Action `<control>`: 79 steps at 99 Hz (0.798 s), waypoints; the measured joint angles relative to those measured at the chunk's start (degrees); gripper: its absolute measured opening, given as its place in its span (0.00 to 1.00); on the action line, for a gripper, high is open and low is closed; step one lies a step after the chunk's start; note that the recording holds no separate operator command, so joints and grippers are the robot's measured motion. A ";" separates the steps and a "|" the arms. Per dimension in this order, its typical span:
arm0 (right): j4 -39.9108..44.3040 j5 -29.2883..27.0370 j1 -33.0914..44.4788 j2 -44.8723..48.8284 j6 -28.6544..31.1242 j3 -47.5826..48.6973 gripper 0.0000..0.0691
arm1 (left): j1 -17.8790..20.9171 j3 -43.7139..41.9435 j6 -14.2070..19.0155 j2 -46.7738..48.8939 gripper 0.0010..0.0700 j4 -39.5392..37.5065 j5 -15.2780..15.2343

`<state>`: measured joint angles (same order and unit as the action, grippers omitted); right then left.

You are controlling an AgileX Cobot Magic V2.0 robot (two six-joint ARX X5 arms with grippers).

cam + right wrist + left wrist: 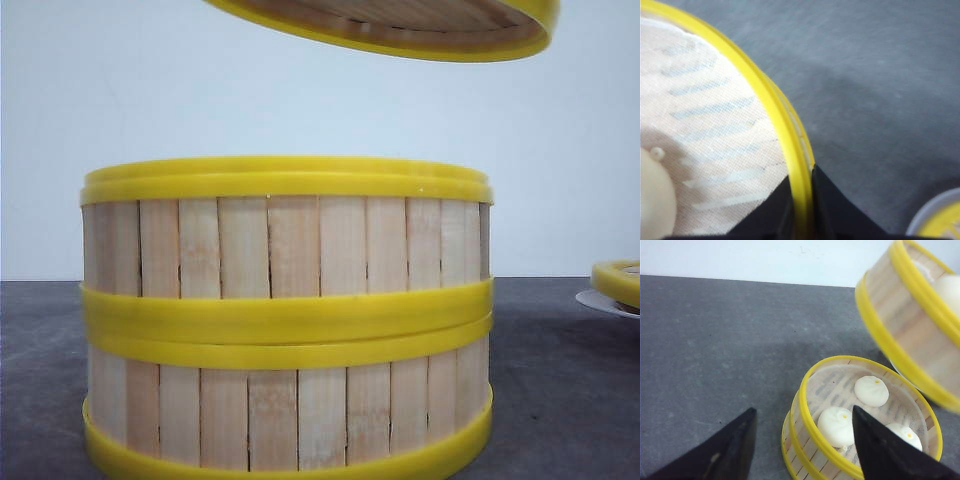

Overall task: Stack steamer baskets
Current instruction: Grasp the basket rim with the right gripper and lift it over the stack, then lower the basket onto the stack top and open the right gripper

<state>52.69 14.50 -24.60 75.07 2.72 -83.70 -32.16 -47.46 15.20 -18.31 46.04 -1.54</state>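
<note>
Yellow rims band two steamer baskets [287, 320] stacked one on the other on the dark grey bench [560, 400], filling the middle of the front view. A third basket [420, 25] hangs in the air above them, tilted, with only its underside and lower rim showing at the top of that view. The right end effector [802, 205] is pinching this lifted basket's rim, one black finger inside the wall and one outside; a pale cloth liner and part of a white bun [655, 200] show inside it. The left end effector [800, 450] is spread wide and holds nothing, hovering over the stacked pair, whose top basket holds three white buns [871, 390] on a liner. Far right on the bench, another yellow rim [617, 280] sits on a white plate [600, 300], well apart from the stack.
</note>
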 joint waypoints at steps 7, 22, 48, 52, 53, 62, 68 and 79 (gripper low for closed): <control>-0.26 0.02 -2.34 0.37 -0.17 0.59 0.03 | 0.00 0.00 -0.20 0.00 0.51 0.00 0.00; -0.66 -0.28 -5.64 2.60 -0.57 2.99 0.03 | 0.00 0.00 -0.48 0.00 0.51 0.00 0.00; -2.45 -3.13 -8.59 7.23 -0.96 3.93 0.03 | 0.00 0.00 -0.59 0.00 0.51 0.02 0.00; -2.51 -3.21 -8.74 7.80 -0.96 3.93 0.03 | 0.00 0.00 -0.57 0.00 0.51 0.00 0.00; -2.51 -3.21 -8.74 8.00 -0.96 3.93 0.03 | 0.00 0.00 -0.57 0.00 0.51 0.02 0.00; -2.49 -3.52 -8.92 10.21 -1.01 3.93 0.03 | 0.00 0.00 -0.59 0.00 0.51 0.02 0.00; -2.49 -3.96 -8.98 11.65 -1.01 3.93 0.03 | 0.00 0.00 -0.57 0.00 0.51 0.02 0.00; -2.67 -4.61 -9.01 12.74 -1.05 3.93 0.03 | 0.00 0.00 -0.57 0.00 0.51 0.11 0.00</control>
<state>50.02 9.89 -33.61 87.81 1.67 -79.77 -32.16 -47.46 14.63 -18.31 46.15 -1.54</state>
